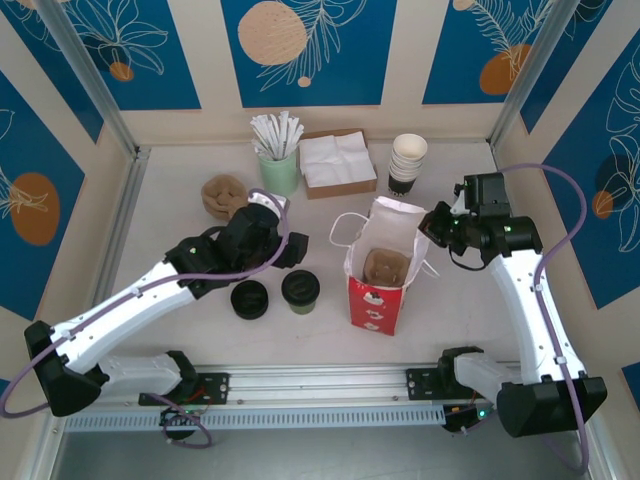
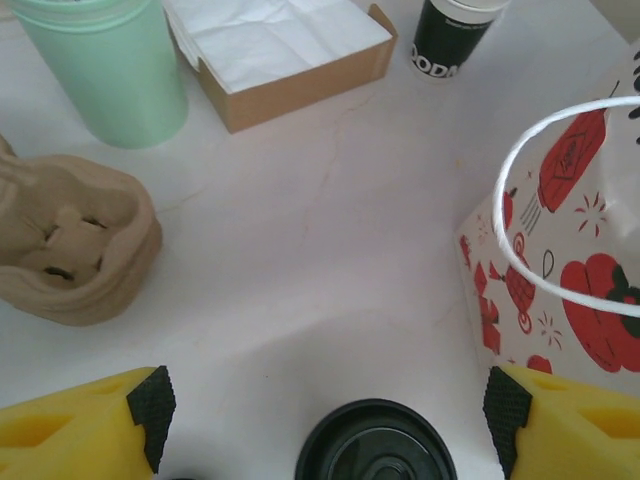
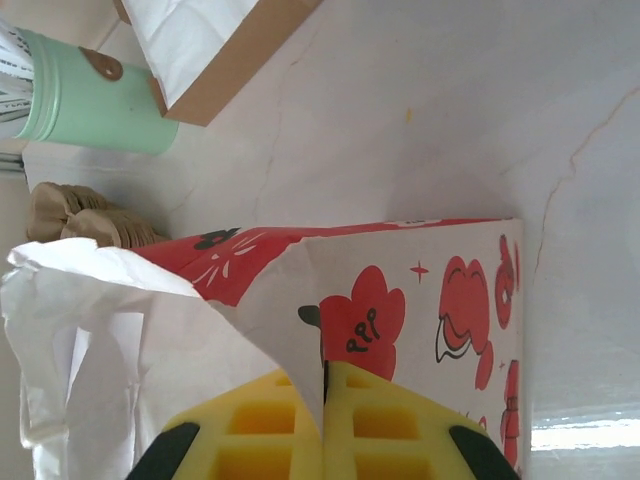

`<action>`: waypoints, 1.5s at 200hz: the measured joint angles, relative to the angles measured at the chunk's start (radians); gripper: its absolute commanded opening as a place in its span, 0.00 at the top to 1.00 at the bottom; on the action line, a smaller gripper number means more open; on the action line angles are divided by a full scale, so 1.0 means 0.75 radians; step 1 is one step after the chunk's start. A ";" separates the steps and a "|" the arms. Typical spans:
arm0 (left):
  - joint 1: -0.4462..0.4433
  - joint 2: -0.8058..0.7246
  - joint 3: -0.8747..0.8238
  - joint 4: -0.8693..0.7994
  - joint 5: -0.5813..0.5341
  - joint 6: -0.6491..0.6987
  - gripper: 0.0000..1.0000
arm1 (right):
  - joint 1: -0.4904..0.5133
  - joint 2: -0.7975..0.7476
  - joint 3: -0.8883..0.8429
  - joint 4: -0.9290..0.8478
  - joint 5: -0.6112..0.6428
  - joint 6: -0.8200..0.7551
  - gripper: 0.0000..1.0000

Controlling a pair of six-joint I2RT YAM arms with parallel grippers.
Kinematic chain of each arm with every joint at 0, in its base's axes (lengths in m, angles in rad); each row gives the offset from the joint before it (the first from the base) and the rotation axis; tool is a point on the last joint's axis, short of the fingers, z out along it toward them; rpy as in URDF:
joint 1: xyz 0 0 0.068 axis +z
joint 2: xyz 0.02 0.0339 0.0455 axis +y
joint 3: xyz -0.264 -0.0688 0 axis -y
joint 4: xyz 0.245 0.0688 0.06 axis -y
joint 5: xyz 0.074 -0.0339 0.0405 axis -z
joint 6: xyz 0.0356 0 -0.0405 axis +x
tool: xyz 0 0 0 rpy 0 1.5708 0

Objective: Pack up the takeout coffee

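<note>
I see left end effector (image 2: 328, 410) released, takeout coffee (image 1: 300, 290) lid below its fingers; right end effector (image 3: 323, 385) clenched on red bag (image 1: 378, 285) rim | coffee upright on tabletop (image 1: 460, 300), beside bag

Right pincer (image 3: 323, 405) tight on the white rim of the red-printed paper bag (image 3: 420, 300)

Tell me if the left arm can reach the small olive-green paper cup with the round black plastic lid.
Probably yes: the open left gripper hangs close to the cup, lid lined up below its fingers, nothing in between; the red-printed paper bag stands apart.
</note>
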 measured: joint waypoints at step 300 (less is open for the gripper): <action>-0.254 0.339 -0.077 -0.202 -0.055 -0.408 0.10 | -0.044 0.055 -0.024 0.049 -0.131 -0.069 1.00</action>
